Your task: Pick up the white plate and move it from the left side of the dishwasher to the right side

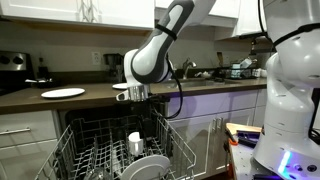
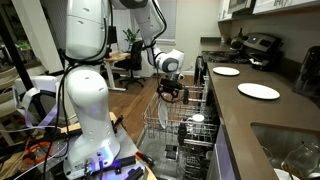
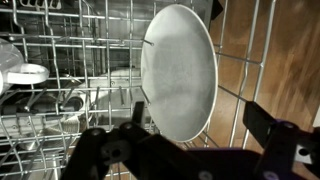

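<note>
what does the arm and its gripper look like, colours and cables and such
The arm is built from rounded, glossy white links with dark grey bands at the joints. A thin black cable runs alongside its lower part. The gripper is black, below a silvery metal collar. In the wrist view its jaws look blocky and matte black.

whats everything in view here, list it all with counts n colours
white plate: one, glossy white, upright in the rack tines
cup: one, white, in the rack, apart from the plate
flat plates: two, white, on the countertop
countertop: one, dark brown, beside the dishwasher
dishwasher: one, dark interior, pale wire rack pulled out
cabinets: several, white, under the countertop
arm: one, white, over the rack
claw: one, dark, open, near the plate
</note>
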You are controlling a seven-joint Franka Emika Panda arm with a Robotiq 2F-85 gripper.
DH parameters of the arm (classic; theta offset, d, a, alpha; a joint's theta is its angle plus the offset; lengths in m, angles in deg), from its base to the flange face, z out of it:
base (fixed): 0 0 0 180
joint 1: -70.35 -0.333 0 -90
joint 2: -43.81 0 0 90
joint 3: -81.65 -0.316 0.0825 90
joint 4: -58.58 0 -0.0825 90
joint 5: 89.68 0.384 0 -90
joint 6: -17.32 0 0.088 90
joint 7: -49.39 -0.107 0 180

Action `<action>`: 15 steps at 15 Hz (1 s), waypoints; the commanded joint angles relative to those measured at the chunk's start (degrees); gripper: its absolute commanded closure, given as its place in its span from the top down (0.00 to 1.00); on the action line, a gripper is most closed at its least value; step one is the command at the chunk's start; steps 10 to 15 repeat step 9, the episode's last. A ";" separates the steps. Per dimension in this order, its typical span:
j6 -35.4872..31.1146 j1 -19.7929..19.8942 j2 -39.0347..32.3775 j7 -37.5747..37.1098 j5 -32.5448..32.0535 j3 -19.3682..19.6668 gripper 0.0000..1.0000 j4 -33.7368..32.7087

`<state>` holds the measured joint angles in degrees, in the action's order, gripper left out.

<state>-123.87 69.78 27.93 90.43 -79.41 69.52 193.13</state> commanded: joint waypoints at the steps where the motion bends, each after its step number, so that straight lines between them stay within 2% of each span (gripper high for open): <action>1: 0.55 -0.94 4.29 -2.27 -1.02 0.17 1.00 2.02; 5: -0.03 -1.99 6.58 -3.80 -1.90 0.48 1.00 3.05; 6: 0.14 -1.43 3.81 -1.59 -0.50 0.33 1.00 0.88; 15: 0.14 -1.80 4.86 -1.95 -0.55 0.41 1.00 1.46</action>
